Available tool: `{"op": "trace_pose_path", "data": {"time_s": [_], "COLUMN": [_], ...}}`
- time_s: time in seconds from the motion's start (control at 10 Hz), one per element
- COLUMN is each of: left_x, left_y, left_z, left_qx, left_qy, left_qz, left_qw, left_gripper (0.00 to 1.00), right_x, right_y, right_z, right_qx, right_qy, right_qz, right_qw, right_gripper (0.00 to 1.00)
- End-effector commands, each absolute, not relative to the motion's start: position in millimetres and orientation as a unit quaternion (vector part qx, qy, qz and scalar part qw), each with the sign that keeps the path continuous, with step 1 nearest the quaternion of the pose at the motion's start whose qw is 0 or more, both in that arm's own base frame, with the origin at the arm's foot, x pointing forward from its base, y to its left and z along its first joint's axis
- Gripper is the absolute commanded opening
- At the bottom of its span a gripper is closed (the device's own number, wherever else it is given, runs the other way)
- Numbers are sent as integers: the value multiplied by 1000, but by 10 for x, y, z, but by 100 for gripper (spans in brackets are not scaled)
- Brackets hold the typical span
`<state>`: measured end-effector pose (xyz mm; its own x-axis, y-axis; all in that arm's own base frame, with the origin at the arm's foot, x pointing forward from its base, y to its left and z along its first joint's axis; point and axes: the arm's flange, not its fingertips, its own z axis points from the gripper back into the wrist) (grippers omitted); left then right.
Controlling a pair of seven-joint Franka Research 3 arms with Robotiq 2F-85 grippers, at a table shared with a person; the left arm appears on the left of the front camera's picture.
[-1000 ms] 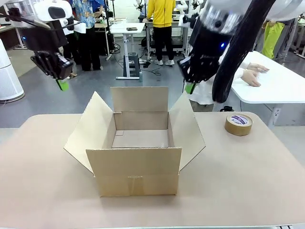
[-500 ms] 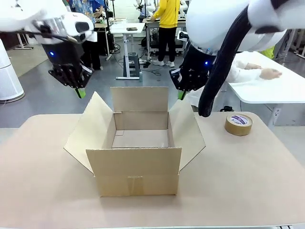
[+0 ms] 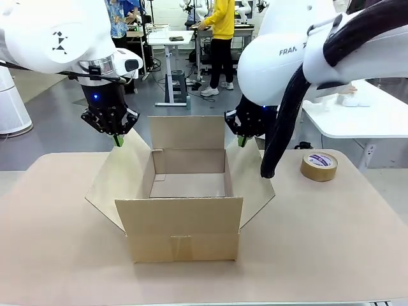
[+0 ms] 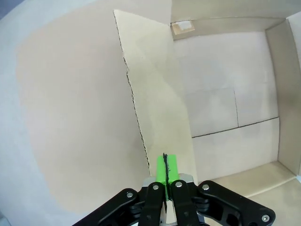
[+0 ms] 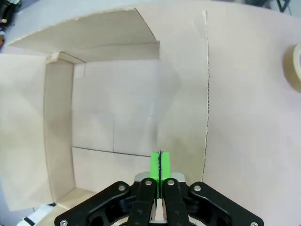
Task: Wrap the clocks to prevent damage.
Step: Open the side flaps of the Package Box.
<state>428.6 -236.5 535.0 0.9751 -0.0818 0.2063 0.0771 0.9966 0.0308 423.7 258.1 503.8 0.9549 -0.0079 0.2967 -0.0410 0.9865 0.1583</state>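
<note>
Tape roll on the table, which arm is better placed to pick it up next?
Right, probably: the right claw hangs over the right flap of the box, the side where the tape roll lies; the left claw is over the left flap.

Arms: glossy white rounded shells. Left arm (image 3: 57, 32): small black geometric mark, silver ring, blue light at the black wrist. Right arm (image 3: 287, 54): dark "FRAN" lettering, thick black cable sleeve (image 3: 280, 124). Left gripper (image 3: 118, 139) and right gripper (image 3: 241, 141): black linkages, silver screw heads (image 4: 155, 187), bright green pads (image 4: 171, 167).

Box (image 3: 185, 220) central — tape roll (image 3: 319, 166) right, seemingly flat
</note>
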Motion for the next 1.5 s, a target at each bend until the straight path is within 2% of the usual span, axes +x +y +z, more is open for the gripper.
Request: {"op": "trace_pose_path", "data": {"time_s": [0.0,0.5,1.1,1.4], "left_x": [4381,4648,4757,4785], "left_y": [-2304,-2059,-1876,-1817], "left_z": [5320,4954,4652,4316], "left_qx": [-9,-21,26,17], "left_qy": [-92,-41,-38,-49], "left_qz": [-34,-9,-5,-13], "left_qw": [995,999,999,999], "left_gripper": [0,0,0,0], "right_x": [4322,4348,4476,4604], "right_y": [2605,2379,2080,1987], "right_z": [4953,4856,4566,4138], "right_qx": [63,45,25,29], "right_qy": [-142,-134,-106,-79], "right_qz": [-9,-31,-57,-35], "right_qw": [988,990,992,996], "right_gripper": [1,1,1,1]}}
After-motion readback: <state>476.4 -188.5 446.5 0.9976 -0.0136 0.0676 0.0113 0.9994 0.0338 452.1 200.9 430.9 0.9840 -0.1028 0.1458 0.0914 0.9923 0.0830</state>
